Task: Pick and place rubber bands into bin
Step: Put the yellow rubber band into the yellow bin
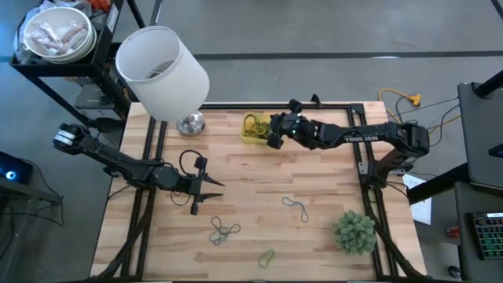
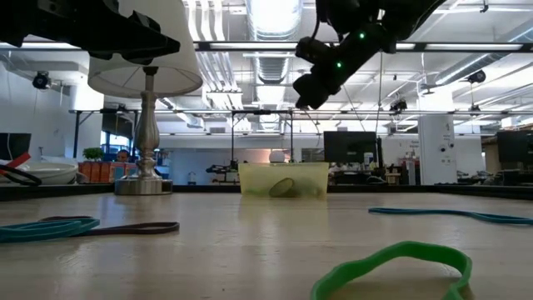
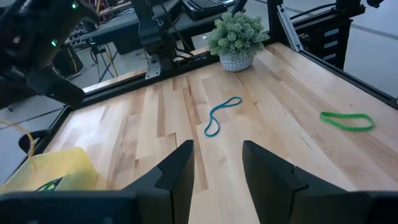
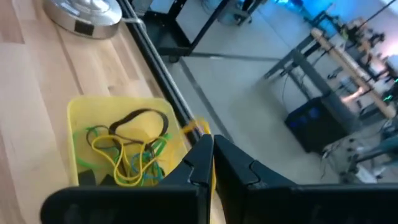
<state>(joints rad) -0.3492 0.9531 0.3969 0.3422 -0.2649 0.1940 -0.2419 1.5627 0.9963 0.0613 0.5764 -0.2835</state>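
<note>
Bands (image 4: 127,152) being collected in bin (image 4: 81,112) at table's far edge; others (image 1: 296,205) lying loose. Right gripper (image 4: 211,158), pressed together, being held above bin. Left gripper (image 3: 217,165), spread, being held over table.

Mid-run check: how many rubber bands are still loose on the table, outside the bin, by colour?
green band: 1
grey-blue bands: 2
brown band: 1
Total: 4
</note>
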